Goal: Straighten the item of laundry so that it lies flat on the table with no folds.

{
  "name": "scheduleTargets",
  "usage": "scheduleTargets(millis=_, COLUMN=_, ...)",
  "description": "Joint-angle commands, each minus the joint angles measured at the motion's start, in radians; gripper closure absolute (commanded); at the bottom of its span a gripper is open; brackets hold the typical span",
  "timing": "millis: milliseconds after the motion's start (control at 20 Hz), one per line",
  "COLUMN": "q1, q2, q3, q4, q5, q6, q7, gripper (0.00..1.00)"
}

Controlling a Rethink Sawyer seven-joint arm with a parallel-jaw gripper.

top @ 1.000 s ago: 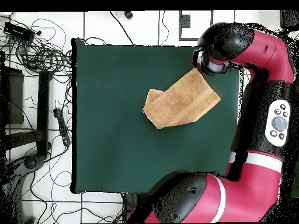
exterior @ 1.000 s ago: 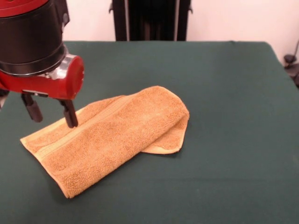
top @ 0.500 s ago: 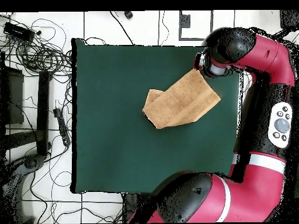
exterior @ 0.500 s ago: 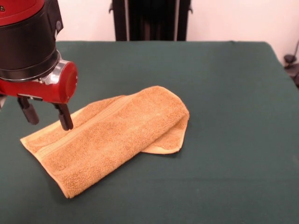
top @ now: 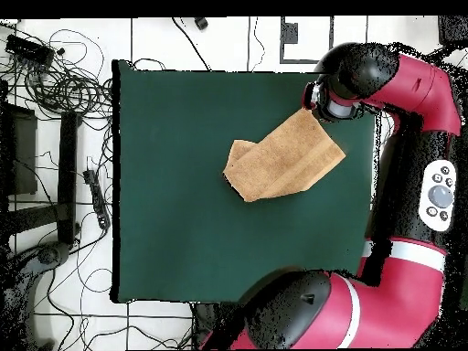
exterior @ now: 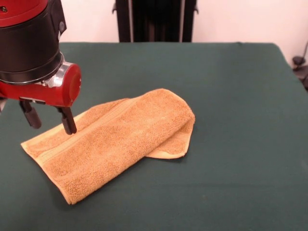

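Note:
The item of laundry, a golden-tan towel (exterior: 115, 139), lies folded double on the dark green table (exterior: 231, 96), its under layer sticking out at the right end. A woven band runs along its far long side. My gripper (exterior: 50, 120) hangs open high above the table by the towel's near left corner. Nothing is between the fingers. In the overhead view the towel (top: 283, 160) lies slantwise near the table's right side (top: 183, 183), and the arm's wrist (top: 338, 91) hides the fingers.
The red and black arm (top: 411, 183) curves along the table's right edge in the overhead view. Cables and stands (top: 55, 137) lie on the floor left of the table. A black stand (exterior: 154, 19) rises behind the far edge in the front view.
The gripper has drifted slightly left in the front view since a second ago and stays open. The towel lies as before.

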Motion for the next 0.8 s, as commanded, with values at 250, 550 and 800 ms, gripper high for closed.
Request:
scheduleTargets(millis=250, q1=0.054, q2=-0.022, q3=0.033, q4=0.154, q5=0.008, q6=-0.014, q7=-0.05, gripper=0.0)
scheduleTargets(millis=550, q1=0.077, q2=0.003, q3=0.033, q4=0.113, q5=-0.001, q6=-0.004, q7=-0.031, gripper=0.0)
scheduleTargets(millis=800, q1=0.082, q2=0.007, q3=0.031, q4=0.104, q5=-0.003, q6=0.003, q7=-0.032, gripper=0.0)
